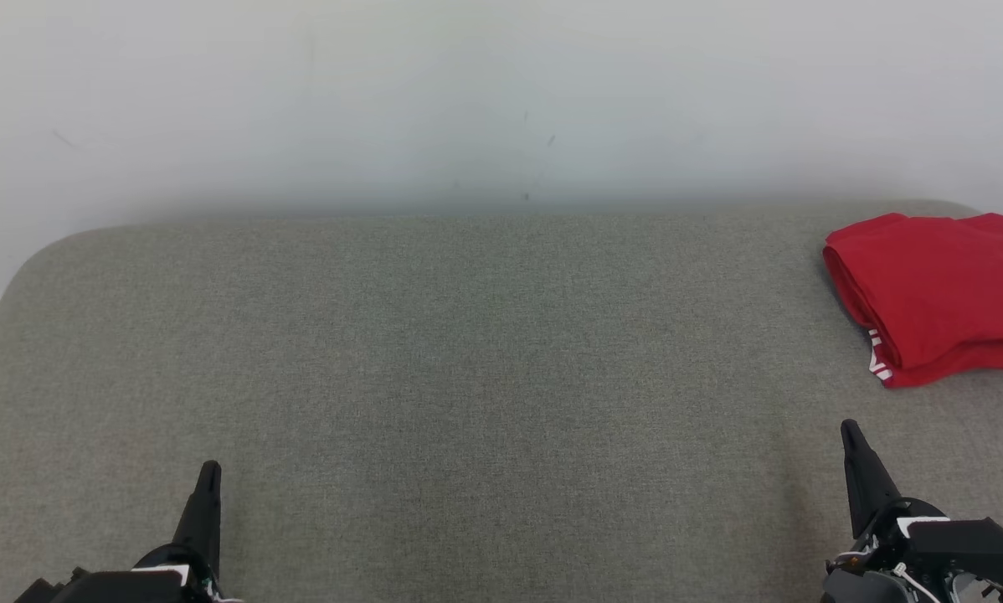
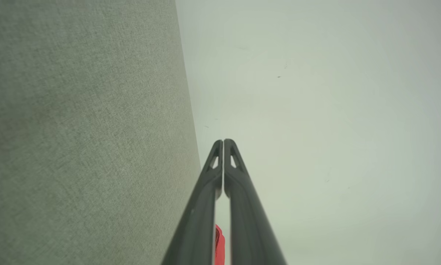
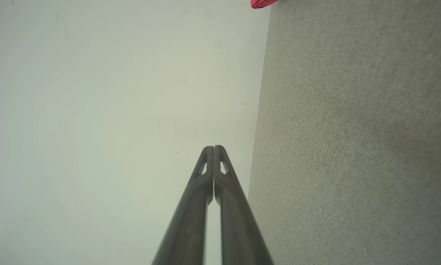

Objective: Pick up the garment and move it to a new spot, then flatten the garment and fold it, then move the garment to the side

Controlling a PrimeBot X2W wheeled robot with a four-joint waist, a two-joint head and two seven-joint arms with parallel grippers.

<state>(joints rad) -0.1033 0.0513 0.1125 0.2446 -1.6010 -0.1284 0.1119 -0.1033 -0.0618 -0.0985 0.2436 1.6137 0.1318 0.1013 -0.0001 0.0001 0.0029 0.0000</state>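
Observation:
The garment (image 1: 937,293) is red and lies folded in a compact stack at the far right of the grey fabric table (image 1: 468,377), partly cut off by the picture's right edge. A sliver of the garment (image 2: 219,244) peeks between the fingers in the left wrist view, and its corner (image 3: 261,3) sits at the top of the right wrist view. My left gripper (image 1: 208,469) rests shut at the lower left, holding nothing. My right gripper (image 1: 850,431) is shut and empty at the lower right, a short way in front of the garment. Both wrist views show tips pressed together: left gripper (image 2: 223,141), right gripper (image 3: 213,148).
A plain pale wall (image 1: 501,100) rises right behind the table's far edge. The table's rounded far-left corner (image 1: 41,251) drops off toward the floor.

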